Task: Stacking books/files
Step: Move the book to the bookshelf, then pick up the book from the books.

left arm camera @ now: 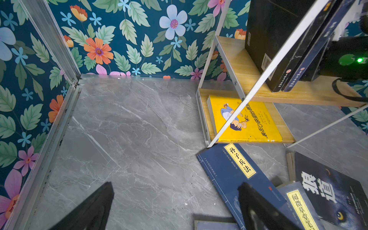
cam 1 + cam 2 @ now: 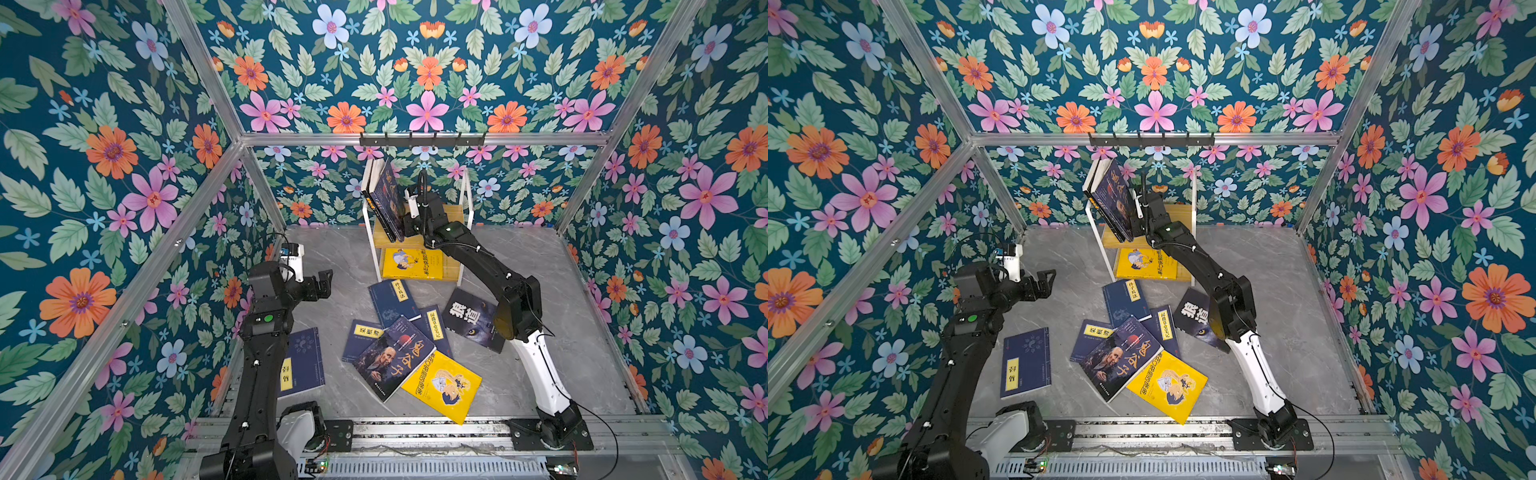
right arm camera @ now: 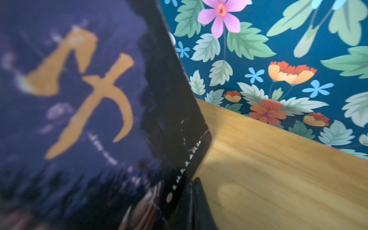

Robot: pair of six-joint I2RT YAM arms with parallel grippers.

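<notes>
I see the right gripper (image 3: 192,185) pressed together with nothing between its fingers, just beside the lower corner of the navy book (image 2: 390,195), which leans with a black book (image 1: 266,35) on the rack's (image 2: 453,214) upper shelf. The left gripper (image 2: 324,284) hangs spread wide and empty above the grey table (image 2: 332,257). A yellow book (image 2: 411,263) lies flat on the lower shelf, and the loose books (image 2: 388,357) lie scattered and overlapping on the table between my arms.
</notes>
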